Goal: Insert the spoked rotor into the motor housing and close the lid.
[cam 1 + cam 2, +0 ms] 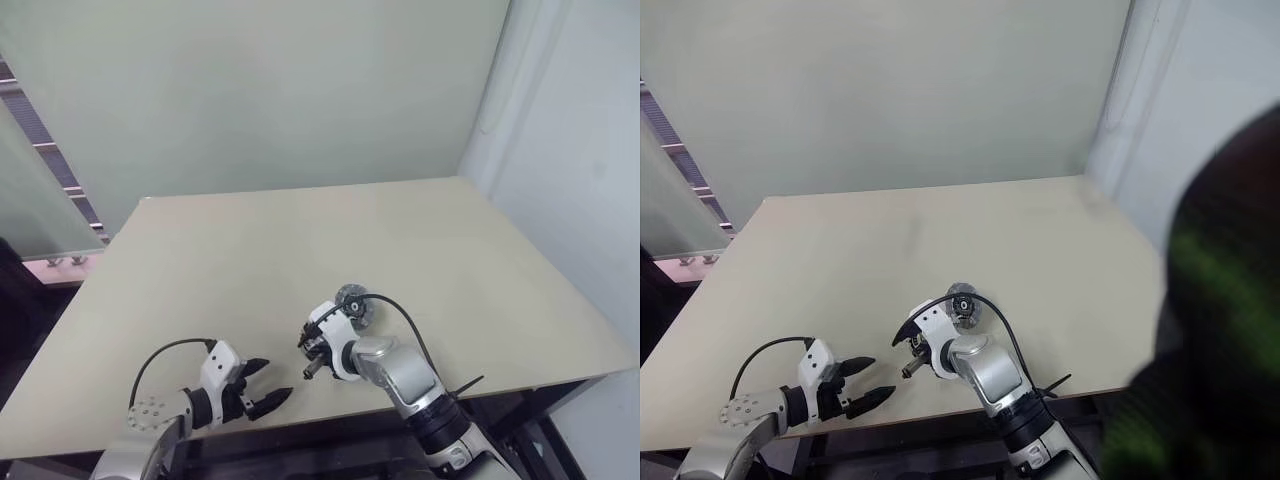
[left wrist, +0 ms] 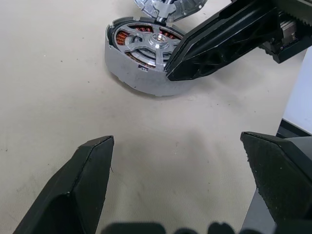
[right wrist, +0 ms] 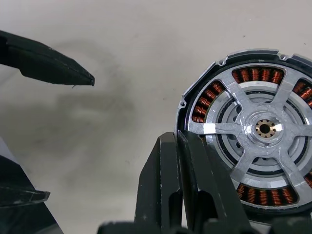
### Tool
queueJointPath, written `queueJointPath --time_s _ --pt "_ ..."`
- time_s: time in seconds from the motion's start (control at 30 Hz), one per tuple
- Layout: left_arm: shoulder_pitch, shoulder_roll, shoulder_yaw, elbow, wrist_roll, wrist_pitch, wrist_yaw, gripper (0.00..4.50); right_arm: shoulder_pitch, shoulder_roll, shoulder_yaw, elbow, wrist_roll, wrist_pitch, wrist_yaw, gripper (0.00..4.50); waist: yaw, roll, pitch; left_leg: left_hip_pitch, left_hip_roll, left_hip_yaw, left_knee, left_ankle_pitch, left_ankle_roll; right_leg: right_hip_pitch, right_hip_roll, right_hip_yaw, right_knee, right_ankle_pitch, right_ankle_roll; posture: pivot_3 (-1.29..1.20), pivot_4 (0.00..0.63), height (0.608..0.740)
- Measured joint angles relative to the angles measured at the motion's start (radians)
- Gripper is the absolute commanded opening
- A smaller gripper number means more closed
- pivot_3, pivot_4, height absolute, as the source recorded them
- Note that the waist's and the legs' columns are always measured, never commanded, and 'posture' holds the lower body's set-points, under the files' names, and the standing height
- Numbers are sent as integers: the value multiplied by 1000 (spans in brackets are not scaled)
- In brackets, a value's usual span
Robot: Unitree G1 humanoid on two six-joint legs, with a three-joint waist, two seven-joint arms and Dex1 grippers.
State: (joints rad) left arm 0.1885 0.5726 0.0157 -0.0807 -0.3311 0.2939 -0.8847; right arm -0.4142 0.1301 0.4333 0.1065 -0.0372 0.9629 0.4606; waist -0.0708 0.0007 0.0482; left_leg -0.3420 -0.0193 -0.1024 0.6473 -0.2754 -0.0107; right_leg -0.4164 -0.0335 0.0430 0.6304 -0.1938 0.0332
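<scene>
Jaws first, nearest to us: the left gripper point(image 1: 268, 385) hangs low over the near edge of the table point(image 1: 300, 240) with its two black fingers spread wide and nothing between them. Its tips point toward the work, just short of it.

Next out, the right gripper point(image 3: 180, 146) has its jaws pressed fully together and grips nothing. In the right wrist view the closed fingers sit at the rim of the motor housing point(image 3: 253, 131), seemingly touching its edge; we cannot tell whether they press on it.

Rotor status: the spoked rotor point(image 3: 265, 129) already lies inside the housing, its spokes over the copper windings and its hub centred. It looks level from here, though we cannot confirm it is fully bottomed.

Farthest, the lid point(image 1: 353, 300) stands tilted just behind the housing, its lower edge apparently leaning at the housing's far rim.

Step in hand, as we judge it: closing the lid. Notes for doing it well:
- We should steady the housing from the near side, since it is a light puck on a smooth table and will likely slide under a push.
- We should tip the lid down with closed fingertips rather than pinch it.
- Its hub should meet the rotor hub before we press.
- Pressure should go on the centre, not one edge, or the lid will cock.
</scene>
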Motion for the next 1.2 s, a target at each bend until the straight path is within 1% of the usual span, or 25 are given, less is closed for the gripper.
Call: queueJointPath --time_s 0.3,0.53,0.63,0.67,0.7,0.93,0.97,1.0,1.2 --pt "8 -1 0 0 0 -1 0 4500 4 -1 -8 35 49 -104 -51 32 0 0 0 0 0 0 0 0 0 0 0 0 0 0 0 0 0 740" --pt "10 -1 0 0 1 -2 0 4500 27 -18 24 29 54 -124 -51 32 -1 0 0 0 0 1 0 0 0 -1 0 0 0 0 0 0 0 740" --pt "10 -1 0 0 2 -2 0 4500 30 -27 41 18 54 -124 -45 682 -1 0 0 0 0 1 -1 0 0 -1 0 0 0 0 0 0 0 740" --pt "9 -1 0 0 2 -2 0 4500 30 -29 44 13 54 -125 -42 965 -1 0 0 0 0 1 -1 0 0 -1 0 0 0 0 0 0 0 740" --pt "9 -1 0 0 3 -2 0 4500 30 -31 48 8 54 -126 -41 1392 -1 0 0 0 1 1 -1 0 0 -1 0 0 0 0 0 0 0 740" --pt "2 -1 0 9 4 -2 0 4500 29 -52 70 -10 53 -146 -19 3902 -1 0 0 0 1 2 -1 0 0 -1 0 0 0 0 0 0 0 740" --pt "1 -1 0 11 4 -2 0 4500 29 -53 73 -18 54 -146 -16 4245 -2 0 0 0 1 2 -1 0 0 -2 0 0 0 0 0 0 0 740" --pt "0 -1 0 12 4 -2 0 4500 28 -55 75 -22 54 -146 -12 4476 -2 0 0 0 1 2 -1 0 0 -2 0 0 0 0 0 0 0 740" --pt "-3 -2 1 14 3 -6 1 4500 27 -71 78 -70 53 -178 -12 4476 -3 0 0 0 1 2 -1 0 0 -2 0 0 0 0 0 0 0 740"
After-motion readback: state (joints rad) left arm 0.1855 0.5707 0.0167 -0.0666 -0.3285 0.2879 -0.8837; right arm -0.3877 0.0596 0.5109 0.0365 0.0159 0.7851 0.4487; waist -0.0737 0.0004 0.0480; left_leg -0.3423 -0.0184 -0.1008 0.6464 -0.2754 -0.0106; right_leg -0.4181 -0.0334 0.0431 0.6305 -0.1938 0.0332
